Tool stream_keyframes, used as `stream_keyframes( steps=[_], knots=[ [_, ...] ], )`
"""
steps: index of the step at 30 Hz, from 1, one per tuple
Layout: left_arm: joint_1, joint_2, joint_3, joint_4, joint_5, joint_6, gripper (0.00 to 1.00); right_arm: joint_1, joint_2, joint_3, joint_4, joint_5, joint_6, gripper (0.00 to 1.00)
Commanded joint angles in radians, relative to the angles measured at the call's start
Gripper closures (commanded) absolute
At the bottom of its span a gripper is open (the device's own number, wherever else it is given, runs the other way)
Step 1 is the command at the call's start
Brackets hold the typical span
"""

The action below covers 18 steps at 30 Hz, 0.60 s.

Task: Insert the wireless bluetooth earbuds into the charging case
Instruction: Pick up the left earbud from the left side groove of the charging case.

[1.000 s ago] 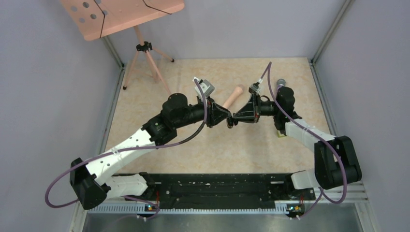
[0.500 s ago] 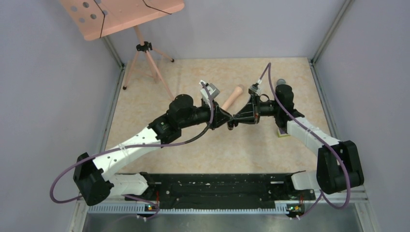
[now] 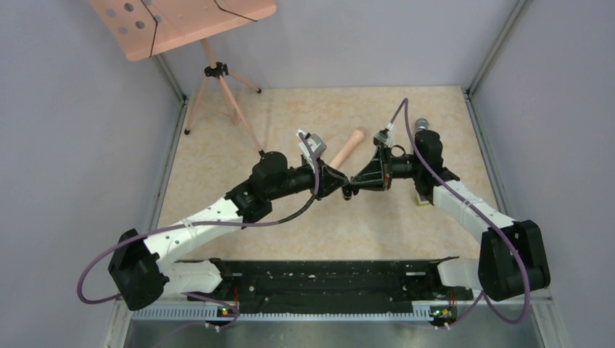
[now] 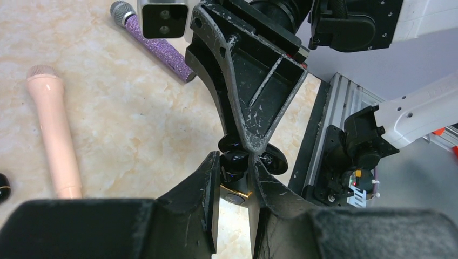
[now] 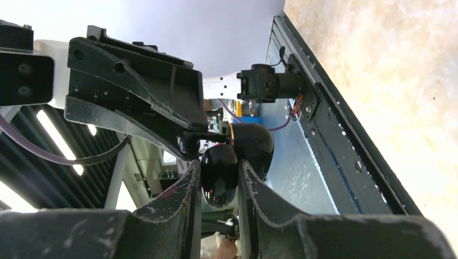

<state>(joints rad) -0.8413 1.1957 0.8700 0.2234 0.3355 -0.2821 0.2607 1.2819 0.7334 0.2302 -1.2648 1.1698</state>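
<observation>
Top external view, left to right: a pink stand (image 3: 215, 70) sits at ten o'clock on the beige table (image 3: 290, 217). Over the table's centre the left gripper (image 3: 344, 185) and the right gripper (image 3: 355, 183) meet tip to tip in the air. The charging case (image 5: 249, 141) hangs between them, clear of the tabletop. A pink microphone (image 3: 349, 146) lies at twelve o'clock from that meeting point. A glittery purple microphone (image 4: 156, 46) lies at about two o'clock, mostly under the right arm.

In the right wrist view the case is glossy black, with two rounded pebble-like halves touching each other. One half carries a thin gold-coloured band at its edge. The left gripper's jaws are drawn nearly together and hold a small black earbud at the case. The right gripper's jaws stand a narrow gap apart and pinch the plain half (image 5: 219, 175). How far the halves are hinged apart cannot be told. No lettering is large enough to read.
</observation>
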Motion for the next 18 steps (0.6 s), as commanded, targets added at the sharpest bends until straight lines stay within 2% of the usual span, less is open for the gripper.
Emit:
stream_keyframes(
  steps=[1,18],
  knots=[
    [0.002,-0.053,-0.037,0.157,0.004,0.049,0.90,0.009,-0.051,-0.022,0.001,-0.012,-0.004,1.00],
    [0.001,-0.102,-0.177,0.384,0.063,0.076,0.90,0.010,-0.097,-0.081,0.027,-0.016,0.007,1.00]
  ],
)
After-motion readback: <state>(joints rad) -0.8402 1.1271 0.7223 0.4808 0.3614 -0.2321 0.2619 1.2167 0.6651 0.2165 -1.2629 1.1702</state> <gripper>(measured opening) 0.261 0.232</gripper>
